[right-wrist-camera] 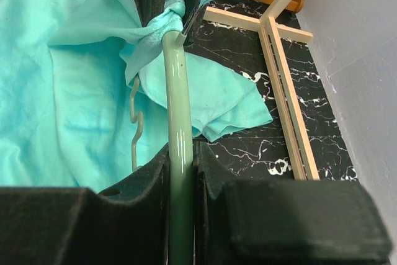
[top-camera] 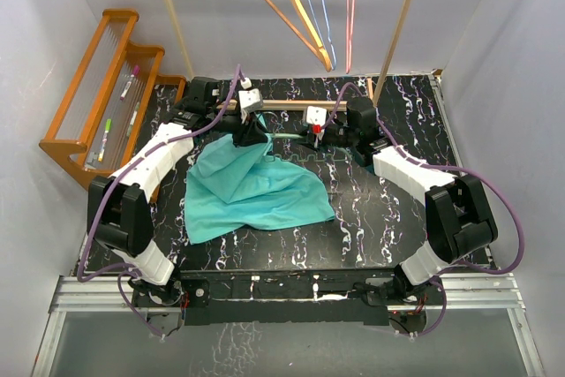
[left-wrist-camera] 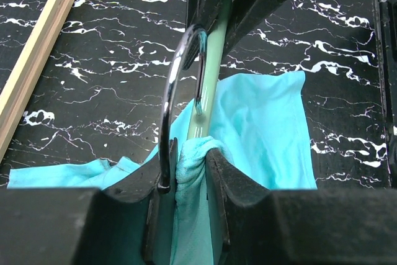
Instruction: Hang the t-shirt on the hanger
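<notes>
The black marbled table (top-camera: pixel 388 200) carries the teal t-shirt (top-camera: pixel 256 187), which lies mostly flat and crumpled on the near side of both jaws, with 1 bunched edge lifted up to them. The pale mint hanger (right-wrist-camera: pixel 175 91) spans the gap between the 2 arms. The right gripper (right-wrist-camera: pixel 178 153) is clamped on its slim plastic bar, and the bar runs straight out from those jaws to the left gripper (left-wrist-camera: pixel 189 159). There the left jaws pinch a tight wad of shirt cloth right against the bar's far end. The steel hook (left-wrist-camera: pixel 169 97) curves up just beside the left jaws' outer finger and appears to touch it at its tip. I judge the step in hand to be working the shirt's opening over 1 end of the hanger. The pictures don't show whether the pinched cloth is the collar or another hem. To do it well, the right jaws should hold the bar rigid and level. The left jaws should then hold the cloth and hanger together while the right jaws let go. The risk is the hook snagging the wad, or the slim bar twisting in the right jaws' grip.
</notes>
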Controlling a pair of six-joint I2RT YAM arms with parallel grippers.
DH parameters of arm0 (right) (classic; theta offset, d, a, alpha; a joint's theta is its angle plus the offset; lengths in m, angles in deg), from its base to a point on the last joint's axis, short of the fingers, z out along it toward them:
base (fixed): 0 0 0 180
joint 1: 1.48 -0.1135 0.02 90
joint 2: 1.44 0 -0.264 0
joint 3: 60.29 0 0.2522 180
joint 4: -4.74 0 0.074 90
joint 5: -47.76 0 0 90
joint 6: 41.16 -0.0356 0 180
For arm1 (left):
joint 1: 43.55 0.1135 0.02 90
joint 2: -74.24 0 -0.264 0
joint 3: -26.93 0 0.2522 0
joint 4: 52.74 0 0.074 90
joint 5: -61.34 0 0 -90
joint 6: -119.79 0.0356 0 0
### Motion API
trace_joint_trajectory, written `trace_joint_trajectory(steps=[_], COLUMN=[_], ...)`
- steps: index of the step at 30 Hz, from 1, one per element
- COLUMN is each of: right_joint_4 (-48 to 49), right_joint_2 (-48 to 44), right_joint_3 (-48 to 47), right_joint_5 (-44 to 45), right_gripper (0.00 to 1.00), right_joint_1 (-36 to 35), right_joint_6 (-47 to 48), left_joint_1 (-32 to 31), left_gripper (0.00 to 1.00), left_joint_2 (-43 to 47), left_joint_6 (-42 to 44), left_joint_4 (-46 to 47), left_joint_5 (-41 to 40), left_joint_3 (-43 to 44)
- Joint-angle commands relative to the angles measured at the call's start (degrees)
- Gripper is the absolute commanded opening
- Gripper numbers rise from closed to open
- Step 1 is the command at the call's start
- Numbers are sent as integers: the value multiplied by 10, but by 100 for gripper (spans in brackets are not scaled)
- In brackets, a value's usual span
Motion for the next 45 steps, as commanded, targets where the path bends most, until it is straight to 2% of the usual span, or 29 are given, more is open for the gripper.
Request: trace_joint_trajectory(steps=[1, 6, 9, 10, 12, 19, 26, 35, 38, 45], right_joint_4=[120, 114, 118, 121, 125, 107, 80, 35, 15, -16], right_joint_2=[-9, -1, 0, -1, -2, -3, 13, 48, 55, 52], right_joint_3=[-35, -47, -47, -46, -43, -41, -47, -87, -102, -110], right_joint_5=[-43, -49, -52, -52, -52, -30, -31, -88, -109, -129], right_gripper=[8, 8, 8, 8, 8, 8, 23, 38, 48, 49], right_joint_1=[-17, -17, -16, -16, -17, -16, -15, -13, -11, -7], right_joint_6=[-26, -28, -33, -35, -38, -31, -40, -48, -47, -41], left_joint_1=[-18, -18, -18, -18, -18, -18, -18, -18, -18, -18], left_gripper=[0, 0, 7, 7, 0, 0, 0, 0, 0, 0], left_joint_2=[25, 33, 34, 34, 33, 35, 69, 105, 107, 90], left_joint_6=[27, 34, 29, 29, 27, 62, 209, 392, 426, 448], left_joint_4=[-56, -78, -77, -77, -73, -92, -209, -348, -372, -400], left_joint_5=[56, 66, 71, 74, 79, 79, 63, 47, 35, 27], left_joint_3=[13, 18, 16, 15, 13, 21, 23, 8, 8, 26])
